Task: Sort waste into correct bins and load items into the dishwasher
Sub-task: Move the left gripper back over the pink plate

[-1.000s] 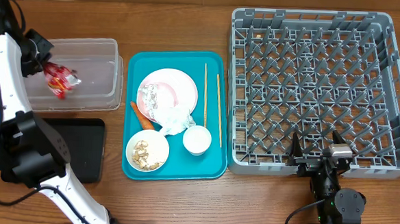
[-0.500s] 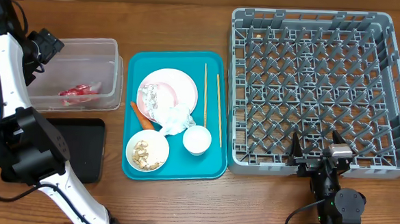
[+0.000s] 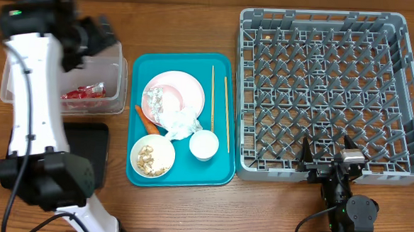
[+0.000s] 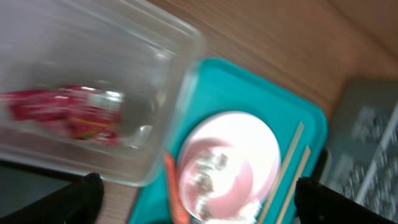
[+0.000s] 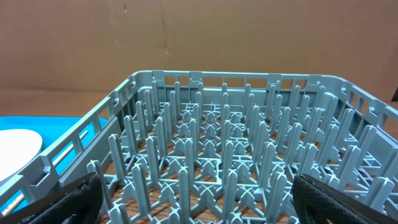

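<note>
The crumpled red-and-silver wrapper point(image 3: 82, 92) point(image 4: 68, 115) lies loose inside the clear tub point(image 3: 23, 101) point(image 4: 155, 62). My left gripper point(image 3: 103, 34) point(image 4: 199, 200) hangs open and empty above the tub's right end, next to the teal tray. On that tray are the pink plate point(image 3: 183, 88) point(image 4: 249, 143), the carrot point(image 3: 146, 118) point(image 4: 175, 193), the white napkin point(image 3: 182, 123), a bowl of scraps point(image 3: 152, 156) and a white cup point(image 3: 204, 144). My right gripper point(image 3: 328, 156) point(image 5: 199, 200) rests open at the front edge of the grey dish rack point(image 3: 329, 87) point(image 5: 211, 143).
The teal tray point(image 3: 215, 170) point(image 4: 249, 87) also carries two chopsticks point(image 3: 225, 110) point(image 4: 286, 168). A black tray point(image 3: 92, 149) lies in front of the tub, partly under my left arm. The rack fills the table's right side.
My left gripper has opened and the wrapper has dropped into the tub. The left arm has then swung right toward the teal tray. The right arm has not moved.
</note>
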Robot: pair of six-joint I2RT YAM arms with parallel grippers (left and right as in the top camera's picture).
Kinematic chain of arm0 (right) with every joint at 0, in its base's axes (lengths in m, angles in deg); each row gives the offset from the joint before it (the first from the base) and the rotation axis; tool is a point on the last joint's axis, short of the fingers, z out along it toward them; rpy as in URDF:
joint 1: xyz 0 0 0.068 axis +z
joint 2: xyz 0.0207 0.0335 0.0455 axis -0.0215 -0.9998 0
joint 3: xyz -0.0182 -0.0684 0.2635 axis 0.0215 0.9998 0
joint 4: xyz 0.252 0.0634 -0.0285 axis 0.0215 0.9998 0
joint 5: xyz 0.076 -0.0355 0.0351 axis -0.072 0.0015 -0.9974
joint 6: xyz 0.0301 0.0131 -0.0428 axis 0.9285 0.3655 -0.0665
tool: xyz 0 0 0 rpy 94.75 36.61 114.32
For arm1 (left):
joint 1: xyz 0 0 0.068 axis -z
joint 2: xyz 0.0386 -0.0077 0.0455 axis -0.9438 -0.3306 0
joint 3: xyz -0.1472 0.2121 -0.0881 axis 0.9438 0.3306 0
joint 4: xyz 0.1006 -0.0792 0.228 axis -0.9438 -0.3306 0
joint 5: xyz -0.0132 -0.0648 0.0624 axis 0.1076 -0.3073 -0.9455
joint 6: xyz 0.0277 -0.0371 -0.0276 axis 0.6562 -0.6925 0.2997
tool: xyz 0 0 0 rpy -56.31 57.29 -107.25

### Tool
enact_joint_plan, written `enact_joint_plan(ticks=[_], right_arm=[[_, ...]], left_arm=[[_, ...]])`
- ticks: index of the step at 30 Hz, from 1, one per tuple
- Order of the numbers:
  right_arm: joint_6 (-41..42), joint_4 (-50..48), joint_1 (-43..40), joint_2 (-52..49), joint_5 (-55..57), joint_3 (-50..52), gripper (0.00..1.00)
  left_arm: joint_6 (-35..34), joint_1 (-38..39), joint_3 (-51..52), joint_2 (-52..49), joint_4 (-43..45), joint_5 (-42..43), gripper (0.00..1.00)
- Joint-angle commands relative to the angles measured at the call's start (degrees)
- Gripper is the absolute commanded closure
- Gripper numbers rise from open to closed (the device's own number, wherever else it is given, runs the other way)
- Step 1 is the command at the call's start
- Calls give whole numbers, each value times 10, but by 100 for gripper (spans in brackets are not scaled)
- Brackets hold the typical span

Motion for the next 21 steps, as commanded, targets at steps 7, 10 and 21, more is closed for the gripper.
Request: enact_joint_plan(ticks=[7, 10, 21], right_arm=[[-6, -2, -3, 2, 1, 6, 0], [-6, -2, -3, 2, 1, 6, 0], [-6, -2, -3, 2, 1, 6, 0]], left_arm=[[23, 164, 16, -8, -40, -80, 0], [22, 207, 32, -9, -46, -100, 0], [18, 258, 132, -9, -21, -112, 0]])
